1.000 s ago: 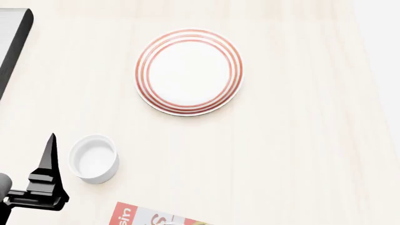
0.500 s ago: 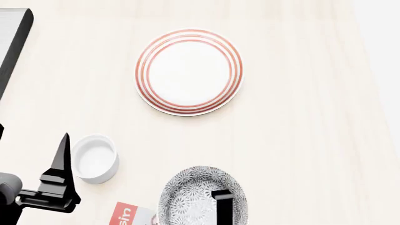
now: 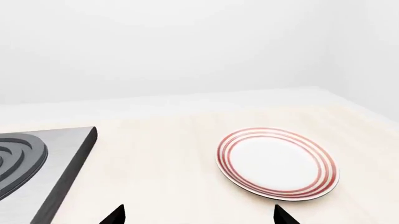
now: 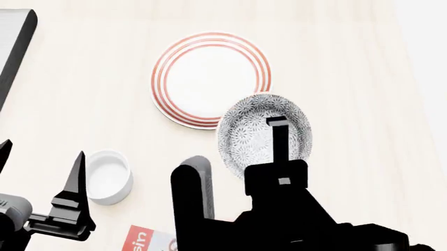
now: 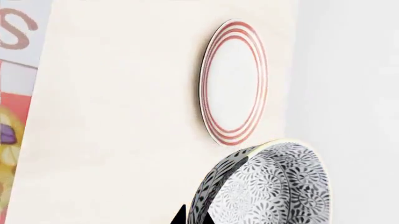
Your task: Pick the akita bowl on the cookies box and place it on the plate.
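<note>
Starting at the table's left edge, there's a grey stove top (image 3: 37, 158), and nearer the front edge the left gripper (image 4: 42, 183) hangs idle with its fingers apart, holding nothing. Just beside it sits a plain white cup (image 4: 106, 176), and a corner of the cookies box (image 4: 143, 240) pokes in at the front edge. Mid-table is the plate (image 4: 209, 78), nothing on it yet. The right gripper (image 4: 276, 138) is clamped on the rim of the akita bowl (image 4: 264, 133), one finger inside, carried off the box and just overlapping the plate's near-right rim. So it looks like the transport step. Next: shift the bowl over the plate's middle, lower it, let go.
</note>
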